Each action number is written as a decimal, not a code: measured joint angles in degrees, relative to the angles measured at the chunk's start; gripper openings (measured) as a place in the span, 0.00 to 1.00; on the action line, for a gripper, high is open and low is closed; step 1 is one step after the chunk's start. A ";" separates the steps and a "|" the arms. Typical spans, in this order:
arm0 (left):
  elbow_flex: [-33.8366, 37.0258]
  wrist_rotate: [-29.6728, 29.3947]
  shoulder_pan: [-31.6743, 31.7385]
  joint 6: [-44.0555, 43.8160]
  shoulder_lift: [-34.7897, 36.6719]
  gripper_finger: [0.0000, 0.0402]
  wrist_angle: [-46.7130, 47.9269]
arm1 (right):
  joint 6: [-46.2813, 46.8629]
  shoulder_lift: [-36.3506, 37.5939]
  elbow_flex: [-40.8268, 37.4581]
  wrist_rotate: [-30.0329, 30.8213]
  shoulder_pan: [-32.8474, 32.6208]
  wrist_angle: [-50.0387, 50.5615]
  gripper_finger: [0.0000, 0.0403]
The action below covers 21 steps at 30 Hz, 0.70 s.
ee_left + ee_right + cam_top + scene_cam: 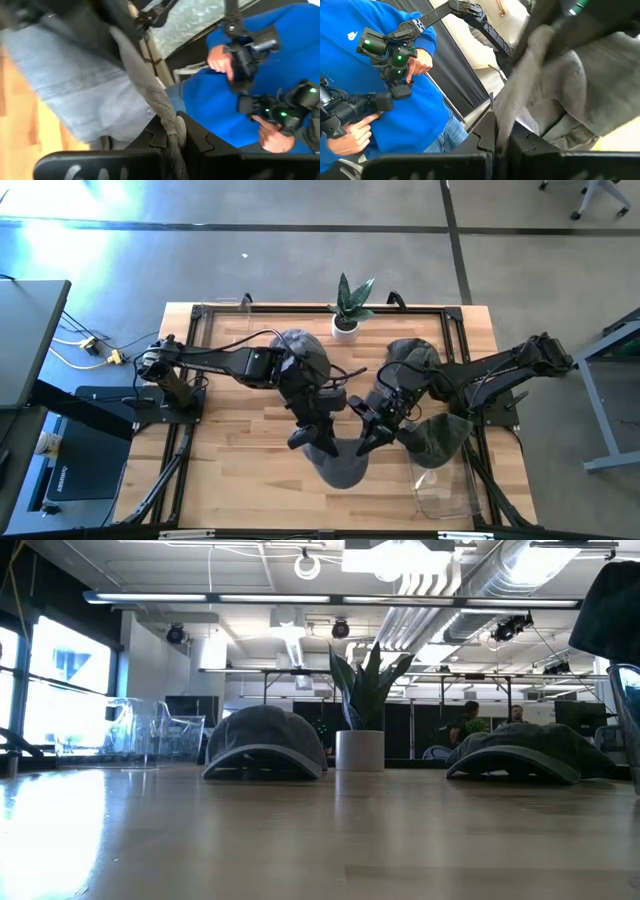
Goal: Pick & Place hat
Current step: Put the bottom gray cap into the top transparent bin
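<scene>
A grey hat [340, 465] hangs in the air over the table's near middle, held between my two grippers. My left gripper [318, 435] is shut on its left side and my right gripper [372, 435] on its right side. The left wrist view shows the hat's light grey cloth [75, 85], the right wrist view its crown [570, 95]. The held hat does not show in the low view. My left gripper pinches the hat's bunched grey edge [167, 112] between its two fingers, coming from the table's left and slanting down. The hat hangs clear of the table. My right gripper pinches a fold of the hat's edge [507, 107] between its two fingers, coming level from the table's right. The crown sags beyond the fingers, clear of the table.
Two more grey hats [300, 355] [415, 360] rest on their brims on the far half of the table, beside a potted plant [348, 305]. An olive hat [440, 435] sits by a clear plastic holder [445, 490] at the near right. A person in blue [380, 100] stands beyond the near edge.
</scene>
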<state>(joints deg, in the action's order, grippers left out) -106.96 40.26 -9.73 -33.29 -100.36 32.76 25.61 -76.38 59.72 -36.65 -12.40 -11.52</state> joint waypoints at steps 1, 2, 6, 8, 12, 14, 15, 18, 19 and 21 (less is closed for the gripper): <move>0.00 0.26 0.00 0.00 0.00 0.05 -0.17 | -0.11 0.00 0.00 -0.14 0.05 -0.21 0.04; 0.00 1.23 0.03 0.35 0.00 0.05 -0.11 | 0.07 0.05 0.00 -0.21 0.42 -0.22 0.06; 0.02 4.90 0.73 3.14 0.90 0.02 0.86 | -0.37 1.86 0.01 0.06 3.13 3.98 0.16; -0.09 5.67 1.83 3.67 1.50 0.02 2.14 | -1.10 3.62 0.02 2.22 4.78 8.96 0.20; -0.17 4.04 5.27 8.83 3.91 0.01 10.18 | -5.71 8.38 0.02 8.08 7.47 20.44 0.25; -0.09 1.54 7.62 12.26 5.53 0.01 17.26 | -8.22 10.91 0.02 10.51 8.61 25.51 0.25; 0.07 -0.09 8.88 13.93 6.31 0.01 21.41 | -9.43 12.07 0.02 11.67 9.14 27.69 0.25; -0.20 -5.67 13.60 20.73 7.59 0.01 28.44 | -12.26 15.41 0.00 15.32 10.52 32.71 0.24; 0.04 -8.08 15.06 23.10 8.43 0.01 32.49 | -12.86 16.44 0.02 16.54 10.87 33.73 0.24; -0.02 -12.63 18.11 27.62 9.10 0.01 36.12 | -13.97 18.30 0.02 18.11 11.66 35.46 0.23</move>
<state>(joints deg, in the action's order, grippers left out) -106.98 27.63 8.37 -5.67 -91.26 68.88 11.63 -58.08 59.75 -18.54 -0.75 23.94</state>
